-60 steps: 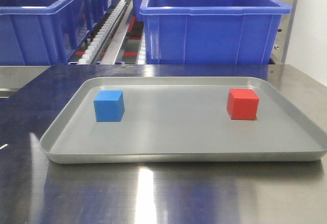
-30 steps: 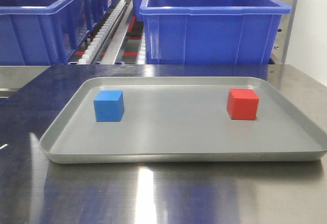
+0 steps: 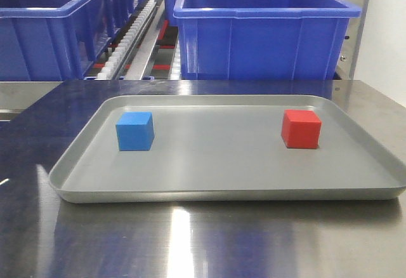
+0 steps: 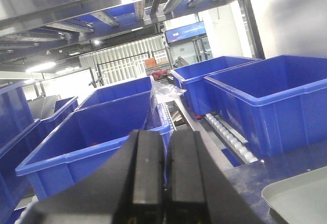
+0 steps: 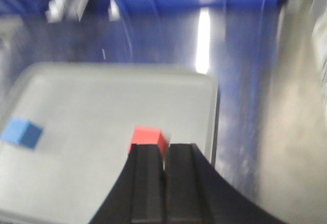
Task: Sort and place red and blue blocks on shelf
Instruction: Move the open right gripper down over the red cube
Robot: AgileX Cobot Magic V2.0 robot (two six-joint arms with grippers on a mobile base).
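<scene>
The sorting is judged to be at its very start, since neither block is lifted. In the front view the blue block (image 3: 135, 131) is seen on the left part of the grey tray (image 3: 222, 194) and the red block (image 3: 301, 129) on the right part, well apart, both flat on the tray floor. The tray is set on the steel table (image 3: 190, 246) in front of the large blue bins (image 3: 266, 43), and no arm is shown there. The left gripper (image 4: 166, 134) is seen from its wrist camera with its fingers pressed together and nothing between them, pointed toward the bins beneath a rail of the shelf (image 4: 76, 1). The right gripper (image 5: 163, 150) is likewise closed and empty, held short of the tray with the red block still well beyond its tips. That view is blurred, but the block is not yet touched. A reach for the red block is judged to be the step in hand. For the next move the right fingers would have to be parted, lowered around the cube's sides and closed squarely before a lift is tried.
</scene>
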